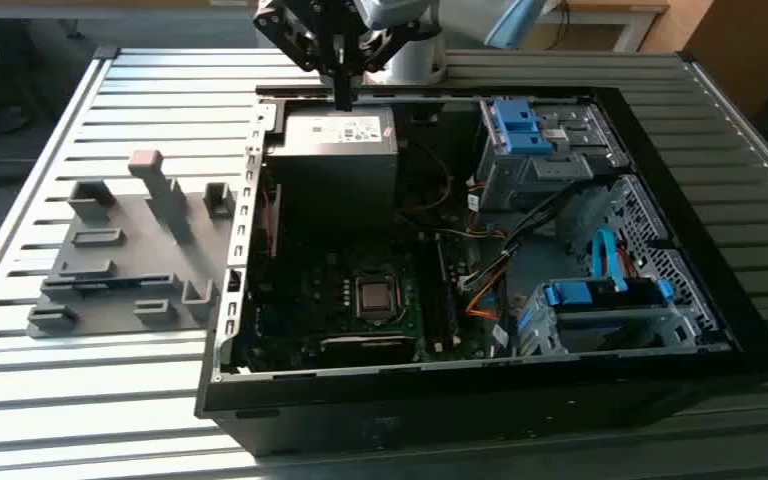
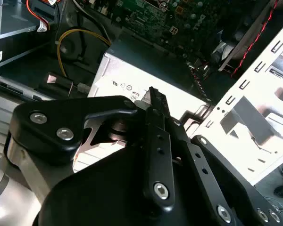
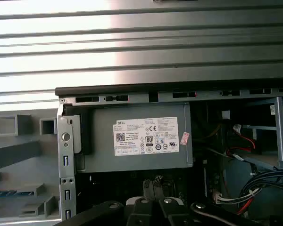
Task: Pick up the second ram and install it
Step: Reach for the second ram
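Note:
My gripper [image 1: 344, 97] hangs over the far edge of the open computer case, above the grey power-supply box [image 1: 340, 140]. Its black fingers [image 2: 153, 96] are pressed together with nothing between them; in the first wrist view the gripper [image 3: 152, 187] points at the dark space beside the box [image 3: 137, 136]. The second ram [image 3: 12, 193] lies as a thin blue-green strip in a slot of the grey fixture plate [image 1: 131, 300], outside the case on the exterior view's left, well away from the gripper. In the exterior view the ram [image 1: 107, 283] shows as a dark thin bar.
The case holds a motherboard [image 1: 357, 300] with a processor socket, loose cables [image 1: 484, 275], and drive bays with blue clips [image 1: 518, 125] on the exterior view's right. The case and fixture rest on a slatted metal table [image 1: 157, 110]. Upright pegs [image 1: 164, 195] stand on the fixture.

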Tool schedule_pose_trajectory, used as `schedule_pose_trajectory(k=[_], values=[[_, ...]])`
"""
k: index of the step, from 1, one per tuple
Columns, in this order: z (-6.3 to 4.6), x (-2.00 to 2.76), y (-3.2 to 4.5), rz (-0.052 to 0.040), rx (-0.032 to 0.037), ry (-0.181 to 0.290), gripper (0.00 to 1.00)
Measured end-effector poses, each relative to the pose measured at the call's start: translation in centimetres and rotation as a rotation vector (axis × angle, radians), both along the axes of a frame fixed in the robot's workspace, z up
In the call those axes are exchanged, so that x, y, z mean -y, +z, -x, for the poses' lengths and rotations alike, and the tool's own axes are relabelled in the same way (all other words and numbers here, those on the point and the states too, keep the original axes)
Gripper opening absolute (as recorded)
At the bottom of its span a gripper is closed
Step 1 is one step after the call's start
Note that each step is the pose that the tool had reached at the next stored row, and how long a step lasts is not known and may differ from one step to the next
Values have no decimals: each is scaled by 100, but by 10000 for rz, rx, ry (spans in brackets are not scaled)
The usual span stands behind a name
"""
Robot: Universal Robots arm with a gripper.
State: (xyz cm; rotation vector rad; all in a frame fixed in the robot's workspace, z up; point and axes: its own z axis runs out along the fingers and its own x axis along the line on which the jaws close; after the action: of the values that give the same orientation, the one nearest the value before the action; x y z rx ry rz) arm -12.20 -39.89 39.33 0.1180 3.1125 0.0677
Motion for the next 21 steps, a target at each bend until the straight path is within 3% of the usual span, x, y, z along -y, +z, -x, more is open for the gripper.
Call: schedule_pose_trajectory(k=[21], values=[[44,0,0,0,0,0,11]])
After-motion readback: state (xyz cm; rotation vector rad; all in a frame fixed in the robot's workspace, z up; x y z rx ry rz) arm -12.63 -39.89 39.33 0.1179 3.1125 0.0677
